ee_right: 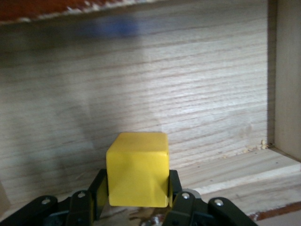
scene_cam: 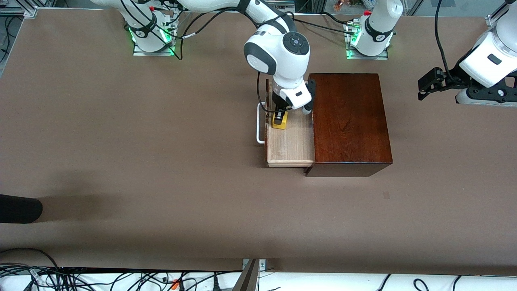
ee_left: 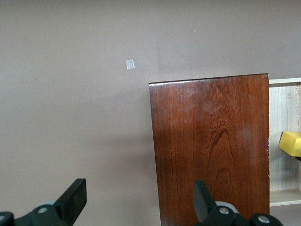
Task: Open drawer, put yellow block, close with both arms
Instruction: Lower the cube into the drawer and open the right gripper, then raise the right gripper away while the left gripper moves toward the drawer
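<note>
The drawer (scene_cam: 291, 145) is pulled out of the dark mahogany box (scene_cam: 349, 117) toward the right arm's end, its white handle (scene_cam: 259, 126) leading. My right gripper (scene_cam: 279, 117) reaches down into the pale tray and is shut on the yellow block (scene_cam: 280, 120). The right wrist view shows the block (ee_right: 138, 167) between the fingers (ee_right: 175, 186), low over the drawer floor (ee_right: 141, 84). My left gripper (scene_cam: 428, 85) is open and empty, in the air over the table at the left arm's end. The left wrist view shows the box (ee_left: 211, 141), the tray (ee_left: 284, 110) and the block (ee_left: 290, 142).
A small pale patch (scene_cam: 386, 195) lies on the brown table nearer the front camera than the box. A dark rounded object (scene_cam: 20, 208) juts in at the right arm's end. Cables run along the near table edge (scene_cam: 121, 279).
</note>
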Robot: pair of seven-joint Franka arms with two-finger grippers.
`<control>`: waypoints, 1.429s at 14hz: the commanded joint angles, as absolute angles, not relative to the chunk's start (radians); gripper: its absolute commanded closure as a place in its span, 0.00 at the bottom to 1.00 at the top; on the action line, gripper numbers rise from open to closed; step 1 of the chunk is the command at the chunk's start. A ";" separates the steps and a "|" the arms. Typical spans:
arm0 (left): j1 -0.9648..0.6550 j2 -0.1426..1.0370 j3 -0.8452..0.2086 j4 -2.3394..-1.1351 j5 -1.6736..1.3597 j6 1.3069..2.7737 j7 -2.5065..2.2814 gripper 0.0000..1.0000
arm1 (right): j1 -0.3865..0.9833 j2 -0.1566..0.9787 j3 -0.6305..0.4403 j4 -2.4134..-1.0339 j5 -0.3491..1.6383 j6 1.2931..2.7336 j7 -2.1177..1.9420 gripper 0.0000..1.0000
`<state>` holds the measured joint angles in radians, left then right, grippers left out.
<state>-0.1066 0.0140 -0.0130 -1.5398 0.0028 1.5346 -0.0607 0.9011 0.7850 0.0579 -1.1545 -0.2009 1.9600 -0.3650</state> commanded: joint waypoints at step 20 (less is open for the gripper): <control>-0.150 0.089 -0.303 -1.505 -0.041 1.543 -0.038 0.00 | 0.434 0.295 -0.187 -1.232 0.164 1.701 -0.376 0.00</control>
<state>-0.1457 0.0635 -0.2496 -1.5389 -0.0236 1.5407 -0.0604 0.4311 0.3783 -0.1109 -1.1393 0.0969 1.7149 -0.3808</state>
